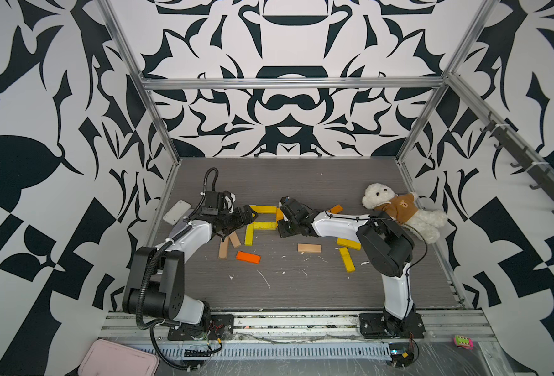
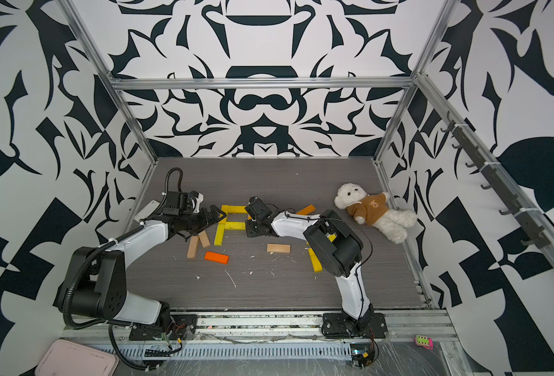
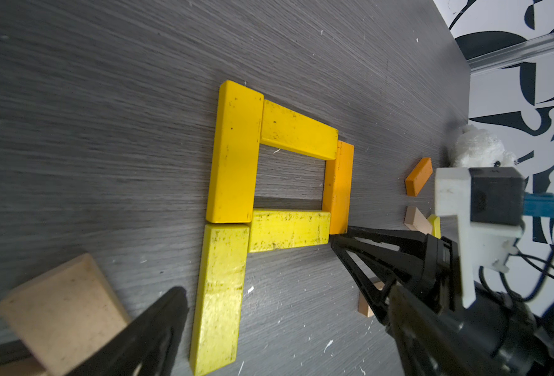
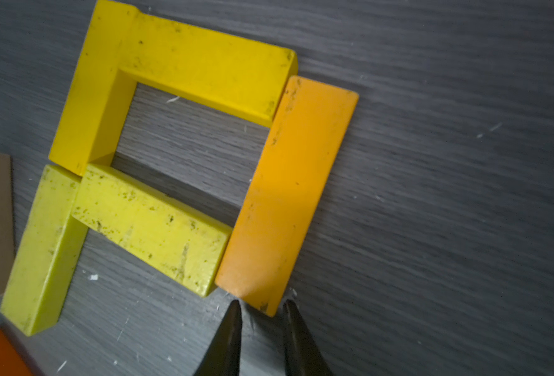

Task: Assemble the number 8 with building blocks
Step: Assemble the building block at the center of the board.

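Flat yellow blocks (image 1: 264,225) lie in a P shape at mid-table, clear in the left wrist view (image 3: 233,153). An orange block (image 4: 288,192) closes the loop's right side. My right gripper (image 4: 261,304) sits at that block's near end with its jaws a narrow gap apart; the block's corner pokes between the tips, unclamped. In a top view that gripper (image 1: 280,224) is right of the P. My left gripper (image 1: 249,216) is wide open at the P's left edge, holding nothing. Loose blocks include tan ones (image 1: 223,250), an orange one (image 1: 248,257) and a yellow one (image 1: 347,259).
A white teddy bear in a brown hoodie (image 1: 399,211) lies at the right wall. A white-and-grey case (image 1: 177,211) rests by the left wall behind the left arm. A tan block (image 1: 309,248) lies mid-table. A pink tray (image 1: 117,359) sits off the table's front left.
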Controlling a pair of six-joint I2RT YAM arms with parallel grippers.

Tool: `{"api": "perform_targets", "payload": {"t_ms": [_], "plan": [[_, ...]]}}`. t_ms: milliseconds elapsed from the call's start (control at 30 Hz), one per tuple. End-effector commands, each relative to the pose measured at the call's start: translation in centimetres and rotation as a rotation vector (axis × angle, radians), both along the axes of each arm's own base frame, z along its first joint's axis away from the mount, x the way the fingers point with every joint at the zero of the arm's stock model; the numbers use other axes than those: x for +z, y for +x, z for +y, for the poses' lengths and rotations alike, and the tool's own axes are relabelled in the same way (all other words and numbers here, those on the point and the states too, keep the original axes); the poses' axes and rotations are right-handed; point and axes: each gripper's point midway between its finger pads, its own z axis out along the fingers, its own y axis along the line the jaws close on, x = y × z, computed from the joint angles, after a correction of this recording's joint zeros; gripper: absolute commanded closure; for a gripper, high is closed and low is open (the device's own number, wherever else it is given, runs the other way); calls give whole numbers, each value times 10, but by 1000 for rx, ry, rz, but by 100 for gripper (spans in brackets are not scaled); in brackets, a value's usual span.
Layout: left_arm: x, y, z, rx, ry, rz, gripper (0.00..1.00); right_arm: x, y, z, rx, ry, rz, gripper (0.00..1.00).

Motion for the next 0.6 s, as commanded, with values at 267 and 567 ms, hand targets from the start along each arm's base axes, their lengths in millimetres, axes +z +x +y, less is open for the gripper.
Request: {"api": "perform_targets", "payload": {"t_ms": [267, 567], "plan": [[-7, -7, 1, -8, 9, 16, 1, 12, 11, 4, -8, -3, -38, 77], [-9, -9, 2, -4, 12, 20, 1, 11, 14, 4, -10, -6, -39, 78]]}}
